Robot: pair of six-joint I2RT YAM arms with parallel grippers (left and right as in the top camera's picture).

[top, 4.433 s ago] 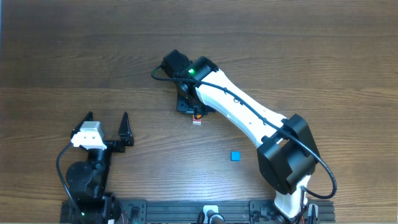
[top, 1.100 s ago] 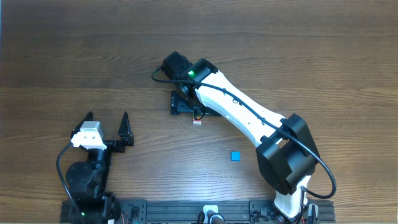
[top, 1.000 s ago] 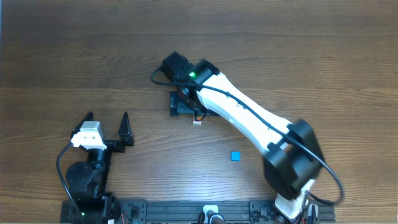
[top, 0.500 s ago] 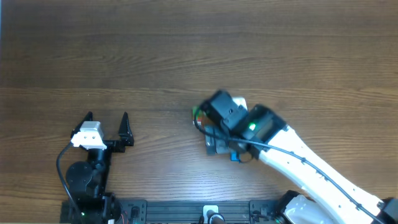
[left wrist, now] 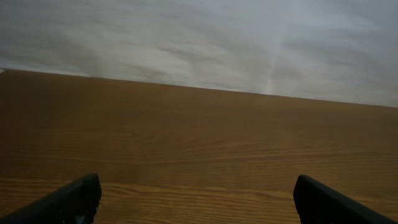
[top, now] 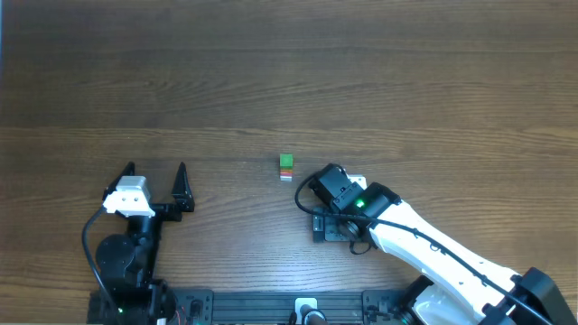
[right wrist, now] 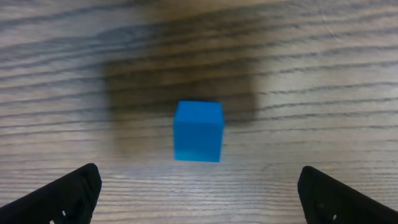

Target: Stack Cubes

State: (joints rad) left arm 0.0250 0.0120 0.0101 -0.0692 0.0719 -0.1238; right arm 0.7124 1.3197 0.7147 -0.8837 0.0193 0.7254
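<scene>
two fingers of the right gripper (right wrist: 198, 183) stand spread wide with nothing between them. it hangs over the blue cube (right wrist: 198, 132), which sits on the wooden table (top: 433, 108) on my near side, about midway between the fingertips. my worry is the descent. if i stop too high, the fingers pinch only the cube's top edge and it could slip out on the lift. if i go too low, the tips could hit the wood. a small sideways drift while closing could also push the cube instead of gripping it. over on the left, the left gripper (top: 154, 170) is parked with its fingers apart too, holding nothing. farther out, near the middle, a small stack (top: 286, 172) stands with a green cube (top: 286, 160) on top. it is narrow, so a carried cube brought in low or let go off-centre could topple it. as for containers, only the table bears anything, with the cubes straight on its wood.
</scene>
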